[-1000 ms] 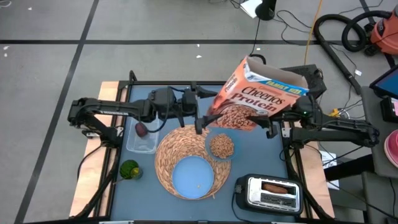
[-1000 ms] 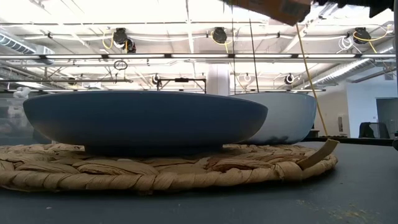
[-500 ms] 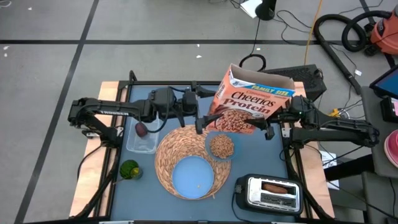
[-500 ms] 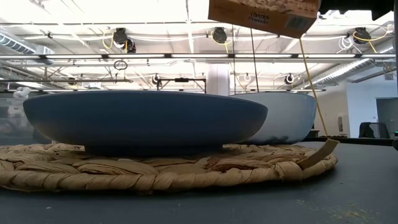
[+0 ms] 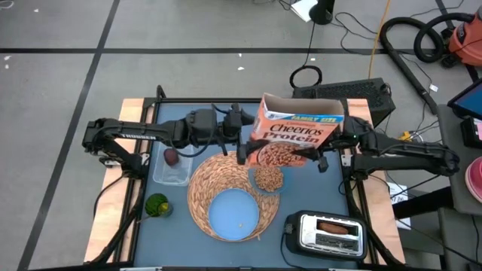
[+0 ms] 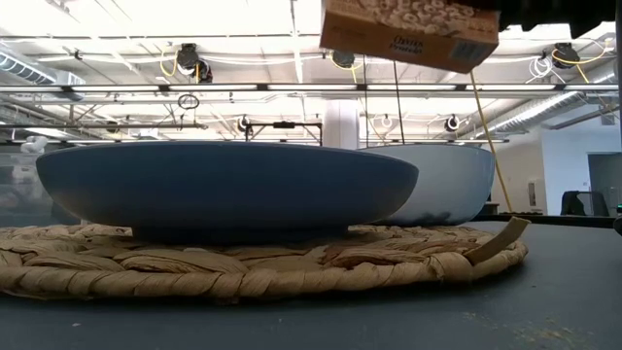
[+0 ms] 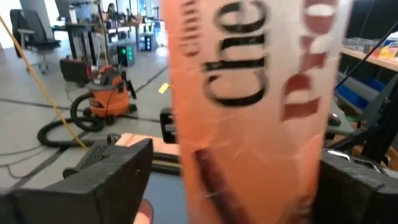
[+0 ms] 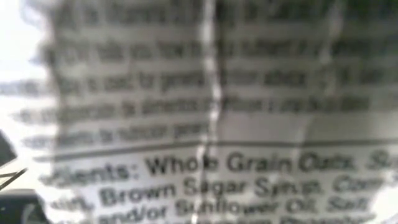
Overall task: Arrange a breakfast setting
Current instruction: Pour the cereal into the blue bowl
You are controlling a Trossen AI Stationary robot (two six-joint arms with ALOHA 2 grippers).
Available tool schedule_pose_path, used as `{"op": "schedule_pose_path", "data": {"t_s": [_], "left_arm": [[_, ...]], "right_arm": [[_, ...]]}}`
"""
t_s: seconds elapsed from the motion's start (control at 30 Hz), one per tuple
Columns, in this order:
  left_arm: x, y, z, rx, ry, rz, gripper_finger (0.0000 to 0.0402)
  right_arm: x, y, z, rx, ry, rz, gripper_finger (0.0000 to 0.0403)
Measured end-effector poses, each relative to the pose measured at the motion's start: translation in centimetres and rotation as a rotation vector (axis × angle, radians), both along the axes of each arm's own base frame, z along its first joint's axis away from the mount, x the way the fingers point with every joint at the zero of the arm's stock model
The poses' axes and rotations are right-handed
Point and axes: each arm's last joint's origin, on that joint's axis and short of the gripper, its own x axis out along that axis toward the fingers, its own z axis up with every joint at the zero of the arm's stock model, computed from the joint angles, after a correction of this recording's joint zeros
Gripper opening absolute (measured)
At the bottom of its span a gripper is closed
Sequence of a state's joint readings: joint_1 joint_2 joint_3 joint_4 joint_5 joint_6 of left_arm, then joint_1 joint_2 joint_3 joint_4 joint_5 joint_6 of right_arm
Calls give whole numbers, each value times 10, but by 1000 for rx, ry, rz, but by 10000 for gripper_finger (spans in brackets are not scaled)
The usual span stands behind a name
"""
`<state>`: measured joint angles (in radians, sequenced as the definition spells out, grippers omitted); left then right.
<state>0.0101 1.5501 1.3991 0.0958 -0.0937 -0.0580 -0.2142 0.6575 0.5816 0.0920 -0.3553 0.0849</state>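
The orange-brown cereal box (image 5: 294, 134) hangs tilted over the table's far middle, its open top toward the far edge and its bottom end (image 6: 408, 34) above the bowl. My right gripper (image 5: 315, 156) is shut on it. My left gripper (image 5: 241, 150) is open at the box's left edge, and the box (image 7: 249, 106) stands between its spread fingers. The small clear bowl (image 5: 267, 177), full of cereal, and the light-blue bowl (image 5: 233, 213) rest on the round straw placemat (image 5: 207, 188). A dark-red item (image 5: 172, 156) lies in a clear container. The spoon is out of view. My right gripper holds the cereal box at its lower right part (image 5: 310, 149), coming level from the table's right. The box's printed side panel (image 8: 205, 124) fills the right wrist view and hides the fingers. The box is lifted clear and tilted. My left gripper: I cannot tell whether its fingers touch the box.
The chrome-and-black toaster (image 5: 325, 232), with a brown piece in its slot, stands at the near right. A clear container (image 5: 172, 172) and a green item (image 5: 157, 205) lie left of the placemat. In the low view the two bowls (image 6: 447, 180) stand close.
My right gripper has carried the cereal box toward the table's left and lower. The box has turned about, so its open top now faces the far edge instead of the far right. In the low view its bottom end has come down into the picture.
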Motion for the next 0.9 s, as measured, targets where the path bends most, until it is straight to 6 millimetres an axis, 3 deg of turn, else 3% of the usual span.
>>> {"op": "schedule_pose_path", "data": {"t_s": [0.53, 0.9], "left_arm": [[0, 0, -3, -1, 36, -2, 161], [0, -1, -4, 2, 40, -8, 95]], "right_arm": [[5, -1, -4, 5, 27, -14, 141], [5, -1, -4, 5, 27, -15, 141]]}}
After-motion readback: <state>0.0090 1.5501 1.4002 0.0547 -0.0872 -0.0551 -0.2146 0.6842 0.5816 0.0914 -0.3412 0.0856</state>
